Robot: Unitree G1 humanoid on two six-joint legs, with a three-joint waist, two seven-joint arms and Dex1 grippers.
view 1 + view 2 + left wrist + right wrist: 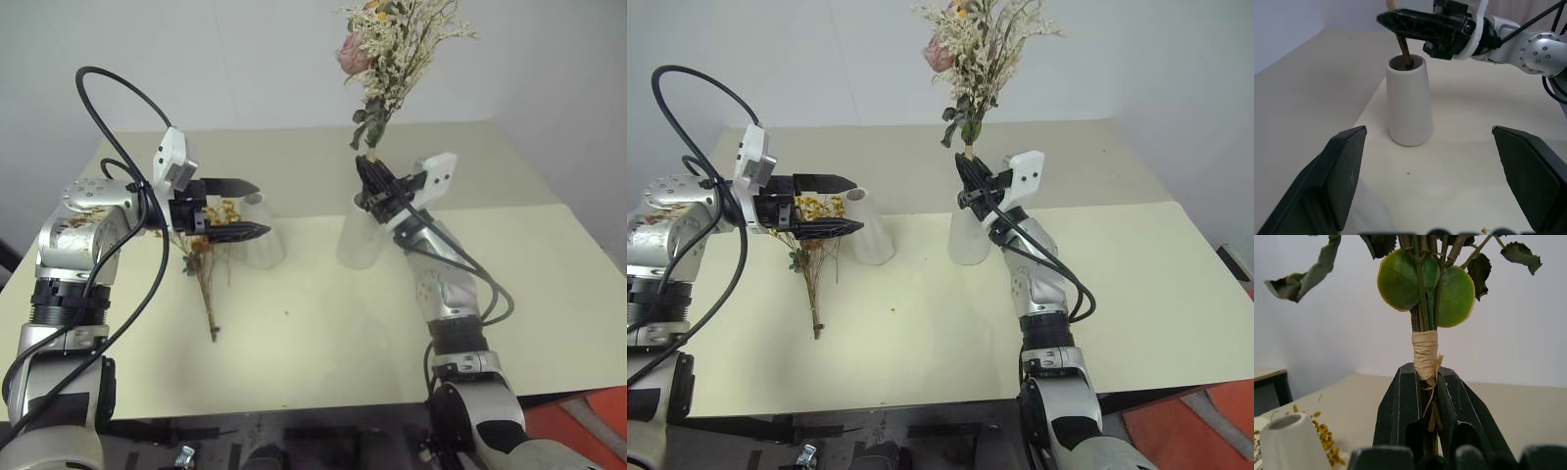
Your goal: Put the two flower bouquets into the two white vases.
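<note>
The right gripper (380,188), clamped on the rose bouquet (392,59), has its stems entering vase (1409,105) 1; next, release, while the left gripper (235,208) hangs apart.

No legible text or labels.

Silver arms, black joint bands — looping black cables; white wrist housings, black two-finger grippers.
</note>
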